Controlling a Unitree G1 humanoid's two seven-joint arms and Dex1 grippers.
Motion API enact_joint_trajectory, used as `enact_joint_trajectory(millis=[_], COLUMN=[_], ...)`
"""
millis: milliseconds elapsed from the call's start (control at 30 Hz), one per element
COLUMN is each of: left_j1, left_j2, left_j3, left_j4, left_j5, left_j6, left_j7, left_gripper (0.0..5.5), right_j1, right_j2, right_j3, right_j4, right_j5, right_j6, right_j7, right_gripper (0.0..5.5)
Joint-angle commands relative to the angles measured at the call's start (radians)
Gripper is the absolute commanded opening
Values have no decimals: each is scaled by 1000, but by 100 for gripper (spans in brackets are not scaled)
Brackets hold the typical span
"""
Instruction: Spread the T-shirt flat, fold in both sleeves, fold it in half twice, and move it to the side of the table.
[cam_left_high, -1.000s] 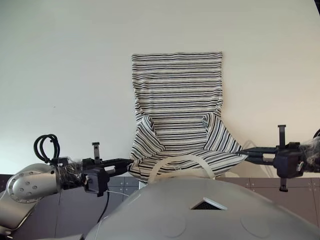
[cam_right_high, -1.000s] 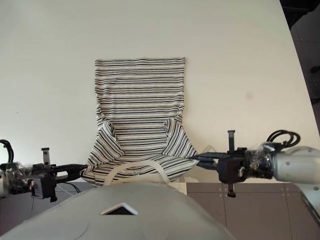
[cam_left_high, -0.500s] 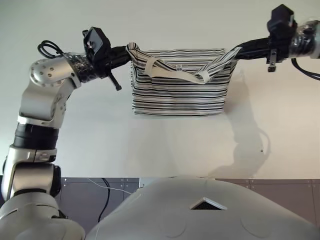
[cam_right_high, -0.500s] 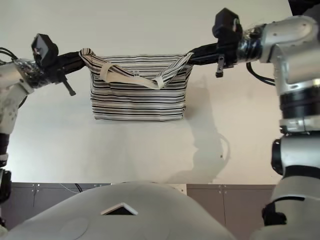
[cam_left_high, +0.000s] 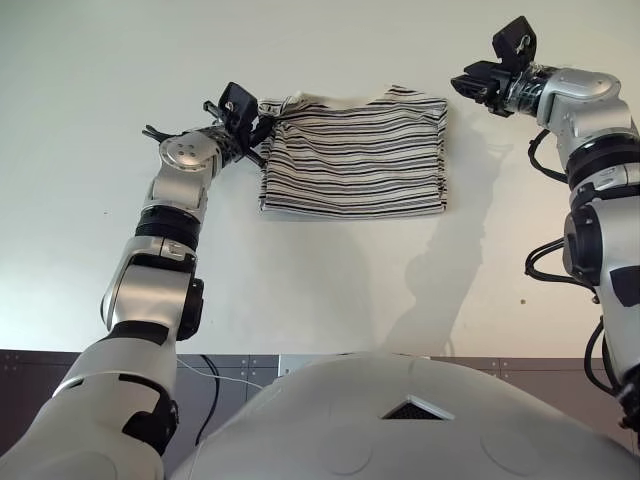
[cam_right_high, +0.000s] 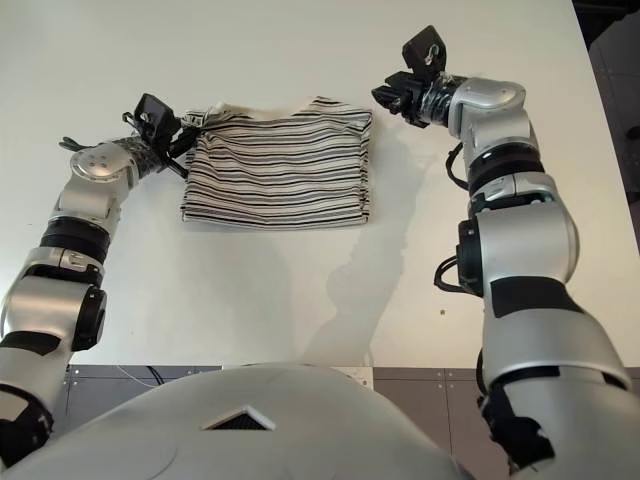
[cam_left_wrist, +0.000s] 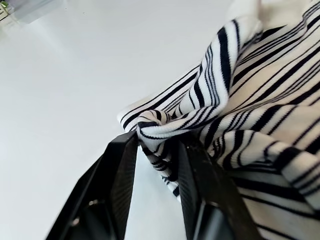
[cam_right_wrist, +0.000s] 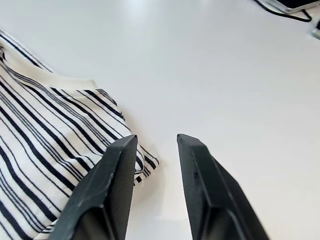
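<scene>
Your T-shirt (cam_left_high: 352, 155) lies on the white table (cam_left_high: 300, 290) as a compact striped rectangle, with bare tabletop on every side of it. The pale neckband runs along the shirt's far edge. No sleeve sticks out past the shirt's sides, so I judge the spreading and both sleeve folds done.

The near edge shows stacked layers, which points to at least one fold in half. The rectangle looks as wide as the shirt's body, so I take it as the first half-fold only. From the head views alone I can't count the layers for certain.

Your left gripper (cam_left_wrist: 157, 142) is at the shirt's far left corner. Its fingers (cam_left_wrist: 122, 170) are clamped on a bunched bit of striped cloth there, and that corner is rumpled and lifted a little rather than lying flat.

Your right gripper (cam_right_wrist: 156, 142) sits just beside the shirt's far right corner, off the cloth. Its jaws are apart with nothing between them, and the shirt's corner and tabletop show through the gap. That corner lies flat next to them.

What is left, as I read it, is to release and smooth the left corner, fold the shirt in half a second time, and then carry the bundle to the side of the table.
</scene>
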Motion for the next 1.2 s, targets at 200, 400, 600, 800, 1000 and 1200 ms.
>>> enact_joint_trajectory(millis=[200,400,600,800,1000,1200], left_j1=[-96,-77,144,453,561,458], left_j2=[-62,16,158,194,209,282], left_j3=[152,-24,-171,-230,-251,-270], left_j4=[34,-94,-791,-1100,-1005,-702], left_j5=[-30,237,427,476,544,596], left_j6=[102,16,-105,11,43,-137], left_j7=[104,146,-17,-105,-78,-63], left_gripper=[182,182,182,182,182,182], right_j1=[66,122,159,288,544,702], right_j2=[46,32,-96,-277,-480,-460], right_j3=[-13,150,357,360,382,358], right_j4=[-71,-56,-32,-351,-1098,-1417], right_j5=[-74,-320,-574,-335,37,102], right_j6=[-159,-398,-597,-581,-109,129], right_j7=[54,-69,-46,582,830,761], right_gripper=[180,180,180,180,180,180])
